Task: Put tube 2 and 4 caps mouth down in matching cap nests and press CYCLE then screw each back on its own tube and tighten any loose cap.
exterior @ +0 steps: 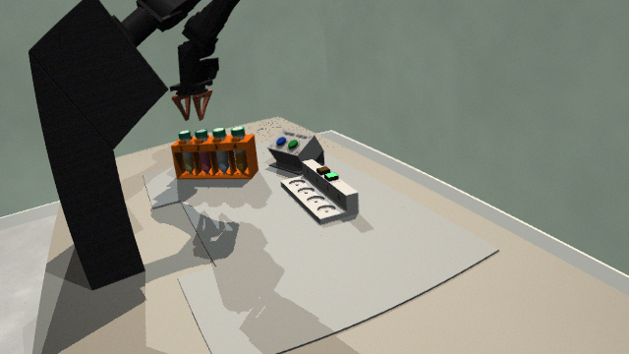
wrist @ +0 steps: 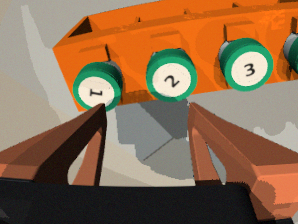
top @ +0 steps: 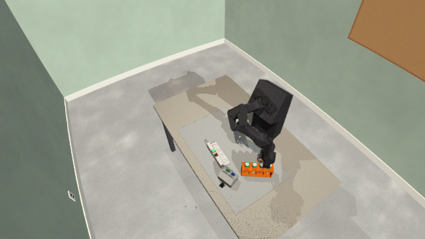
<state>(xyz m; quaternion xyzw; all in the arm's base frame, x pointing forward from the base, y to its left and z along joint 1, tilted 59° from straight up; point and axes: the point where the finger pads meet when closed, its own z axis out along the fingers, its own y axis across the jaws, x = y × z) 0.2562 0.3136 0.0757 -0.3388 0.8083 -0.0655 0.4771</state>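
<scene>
Orange decapping station (exterior: 248, 158) with four capped tubes (green caps on), jaws half-open, empty, above.

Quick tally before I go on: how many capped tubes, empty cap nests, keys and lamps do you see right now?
Capped tubes in the orange station: 4 (cap 1, cap 2, cap 3, cap 4)
Empty cap nests in the tray: 4
Keys: 2 (blue, green)
Lamps: 2 (amber dark, green lit)
Total: 12
</scene>
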